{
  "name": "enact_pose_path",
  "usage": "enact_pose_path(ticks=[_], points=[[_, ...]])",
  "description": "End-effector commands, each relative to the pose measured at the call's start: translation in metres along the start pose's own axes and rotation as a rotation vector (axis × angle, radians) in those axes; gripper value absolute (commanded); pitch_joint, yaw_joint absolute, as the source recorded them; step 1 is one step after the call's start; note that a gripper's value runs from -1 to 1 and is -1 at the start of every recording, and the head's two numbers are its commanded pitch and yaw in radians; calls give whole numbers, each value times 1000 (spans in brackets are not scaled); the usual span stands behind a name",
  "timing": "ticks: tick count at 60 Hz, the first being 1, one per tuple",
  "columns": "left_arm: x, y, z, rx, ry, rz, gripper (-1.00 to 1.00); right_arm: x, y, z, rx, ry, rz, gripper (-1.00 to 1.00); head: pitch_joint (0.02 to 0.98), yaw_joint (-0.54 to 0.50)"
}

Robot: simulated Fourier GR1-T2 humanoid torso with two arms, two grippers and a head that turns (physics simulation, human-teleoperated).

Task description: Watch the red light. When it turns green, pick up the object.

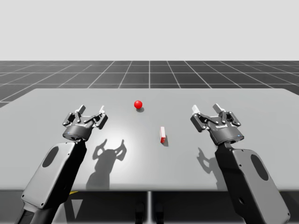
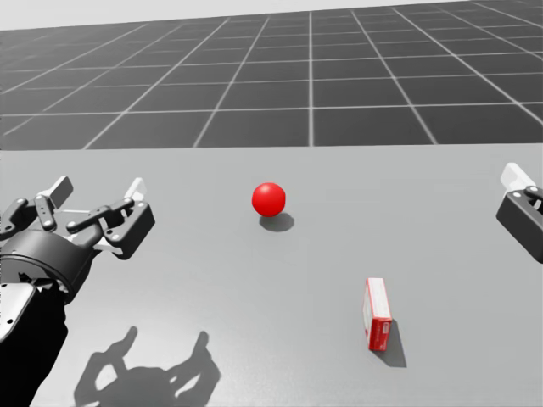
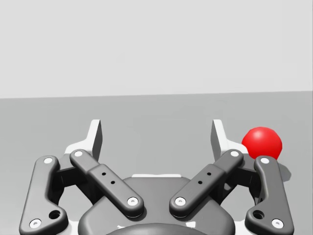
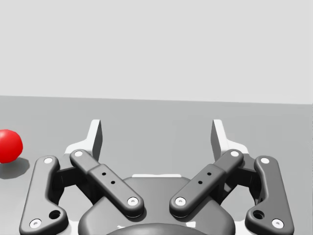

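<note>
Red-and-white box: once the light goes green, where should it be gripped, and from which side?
Probably pinch the red-and-white box across its broad faces, coming down from above with the right tool; it stands on edge, slim across, nearer that arm.

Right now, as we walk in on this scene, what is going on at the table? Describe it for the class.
Nothing is being handled. My left gripper and right gripper both hover over the grey table, fingers open and empty. The round light between them is red, not green, so the cue has not come. The small red and white box sits on the table nearer to me than the light, closer to my right gripper, with nothing touching it.
</note>
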Motion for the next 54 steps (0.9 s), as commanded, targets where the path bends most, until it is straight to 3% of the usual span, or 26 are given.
enact_pose_path(ticks=[1, 54], points=[[0, 0, 0, -1, -4, 3, -1000, 0, 0, -1, -3, -1, 8, -1000, 582, 102], [1, -2, 1, 0, -8, 2, -1000, -1, 1, -1, -2, -3, 27, -1000, 586, 87]])
